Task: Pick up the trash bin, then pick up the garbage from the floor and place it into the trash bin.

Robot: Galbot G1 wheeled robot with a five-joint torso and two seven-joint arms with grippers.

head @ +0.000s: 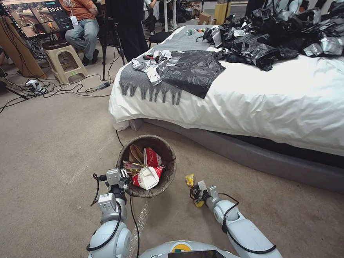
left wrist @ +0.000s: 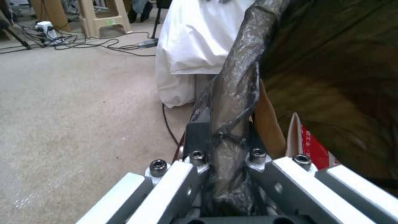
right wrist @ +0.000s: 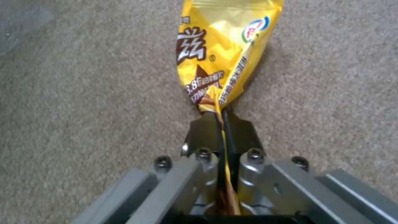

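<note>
Wrapper secured; bin held ready.
My left gripper pinches the trash bin rim at its 9 o'clock, steadying it; my right gripper clamps a yellow wrapper at the bin's 4 o'clock.

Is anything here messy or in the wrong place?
Yes. A heap of black plastic bags and scraps sprawls over the bed, an odd place for rubbish. On the floor, the right gripper pinches a yellow wrapper beside the trash bin, which the left gripper grips.
</note>
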